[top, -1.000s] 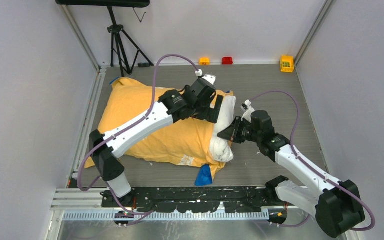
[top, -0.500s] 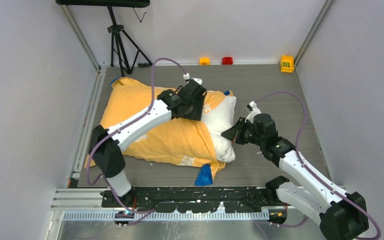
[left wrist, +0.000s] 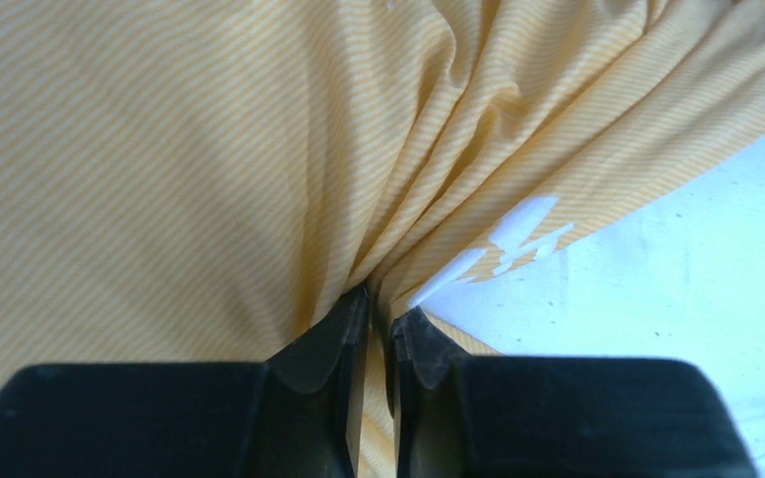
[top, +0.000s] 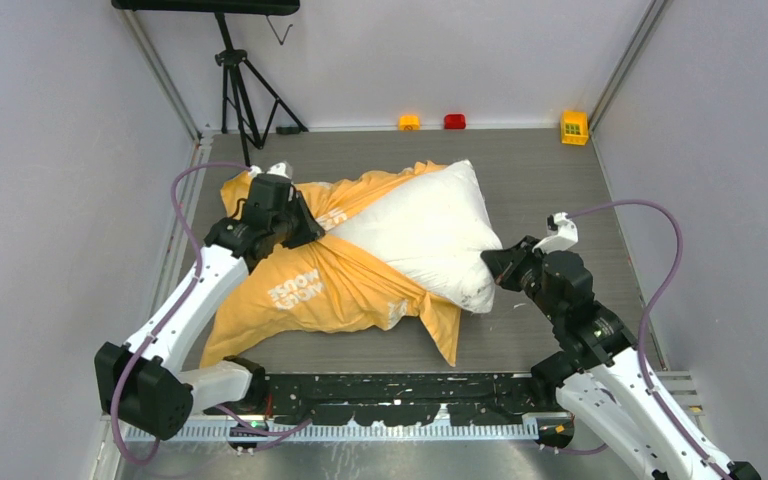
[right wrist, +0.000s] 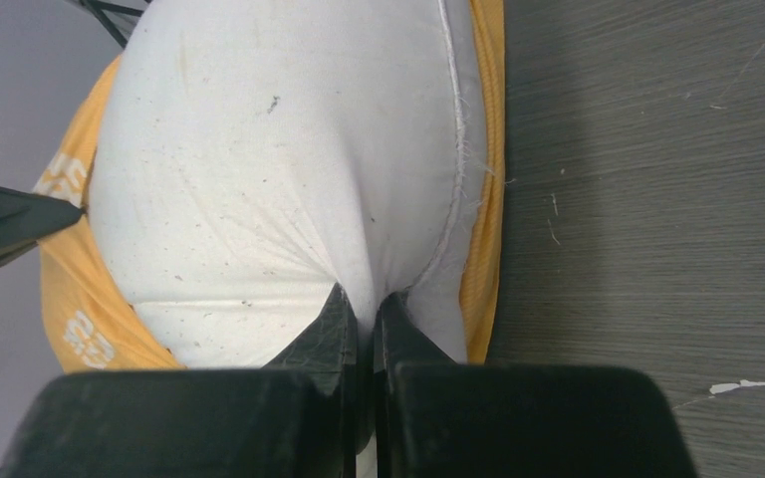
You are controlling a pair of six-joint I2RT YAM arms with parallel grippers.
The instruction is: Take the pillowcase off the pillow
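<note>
Above the table, overhead view: I am seeing the plump white wrinkled rectangular pillow (top: 425,235) lying diagonally on the dark grey wood-grain table (top: 560,190). Its far-right half is bare, and its near-left half is sitting inside the thin crinkly orange-yellow fabric pillowcase (top: 310,285) with white print.
Step in hand: I am judging this as the pull-apart stage, roughly half done.
Arms, overhead: the left gripper (top: 300,228) is sitting on the case near its open edge, just beside the bare pillow. The right gripper (top: 493,268) is biting the pillow's near-right corner.
Left wrist view: the left gripper (left wrist: 379,311) is clenching a bunched fold of pillowcase (left wrist: 159,149). Pleats are fanning out from the pinch, and the white pillow (left wrist: 677,299) is showing at the right.
Right wrist view: the right gripper (right wrist: 364,299) is pinching tight on a tuck of pillow (right wrist: 259,169) beside its seam. Small dark specks are dotting the cloth, and a strip of pillowcase (right wrist: 485,199) is lying between pillow and table (right wrist: 657,199).
Next move: I am expecting to draw the two holds apart, the right arm hauling the pillow out while the left is anchoring the case. The thin cloth is likely calling for a steady pull.
</note>
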